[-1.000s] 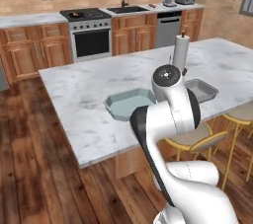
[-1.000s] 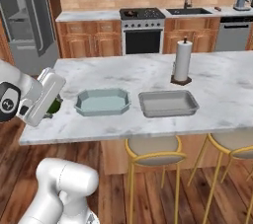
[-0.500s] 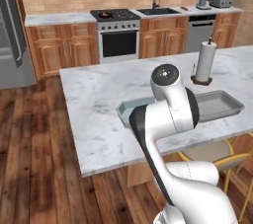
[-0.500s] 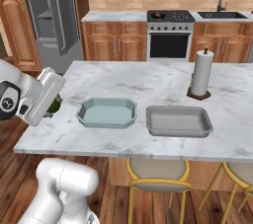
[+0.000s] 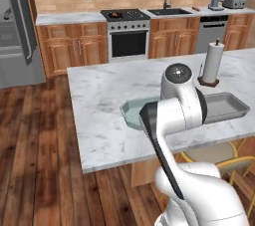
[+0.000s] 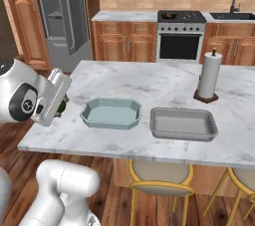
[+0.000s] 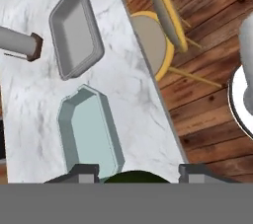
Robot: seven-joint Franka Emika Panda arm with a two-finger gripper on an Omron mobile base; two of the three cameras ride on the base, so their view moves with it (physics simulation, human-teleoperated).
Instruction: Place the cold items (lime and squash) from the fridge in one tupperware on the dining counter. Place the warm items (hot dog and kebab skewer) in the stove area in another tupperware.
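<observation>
- The green item between the fingertips, bottom centre of the hand view, is mostly cut off.
- The teal tub, centre of the left base view, is half hidden behind the arm.

The white arm folds back on itself, its wrist angled downward. The end effector is closed around a dark green round item gripped between its two finger tips.
</observation>
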